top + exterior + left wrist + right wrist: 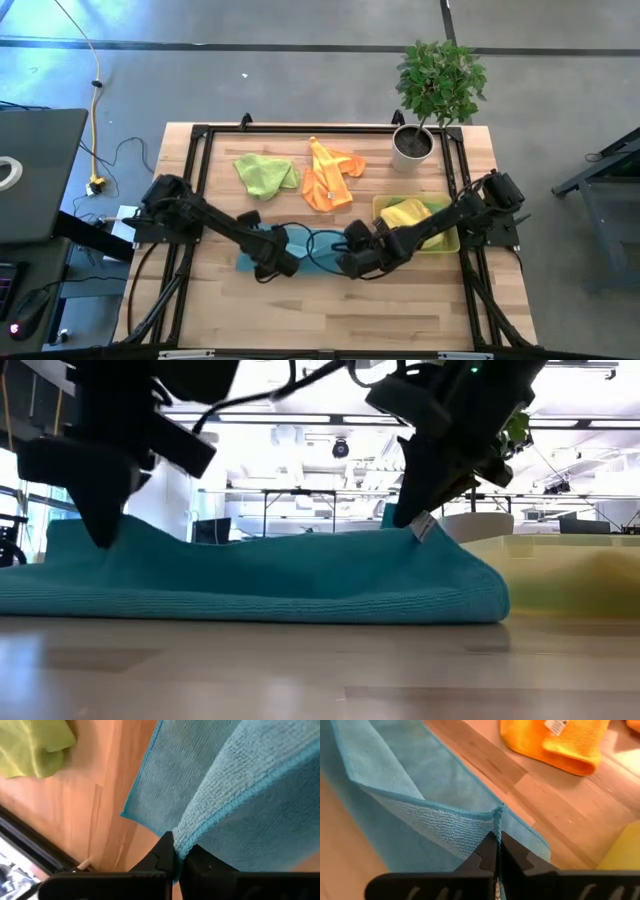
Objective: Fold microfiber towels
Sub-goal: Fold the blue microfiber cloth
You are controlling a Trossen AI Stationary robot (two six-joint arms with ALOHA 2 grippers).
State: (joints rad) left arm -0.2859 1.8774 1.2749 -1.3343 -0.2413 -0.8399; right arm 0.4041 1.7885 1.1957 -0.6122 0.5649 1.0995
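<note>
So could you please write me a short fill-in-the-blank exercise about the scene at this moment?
1. Both grippers are shut on the ____ towel.
2. The left gripper and the right gripper each pinch that towel's ____.
3. The plant pot stands at the table's far ____ corner.
4. A yellow towel lies in a ____ tray.

Missing: teal; edge; right; yellow-green

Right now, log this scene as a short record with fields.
teal towel: front centre of table, partly folded, held at both ends
left gripper: shut on teal towel edge
right gripper: shut on teal towel edge
green towel: crumpled, back left
orange towel: crumpled, back centre
yellow towel: in the tray, right
plant pot: back right corner
</note>
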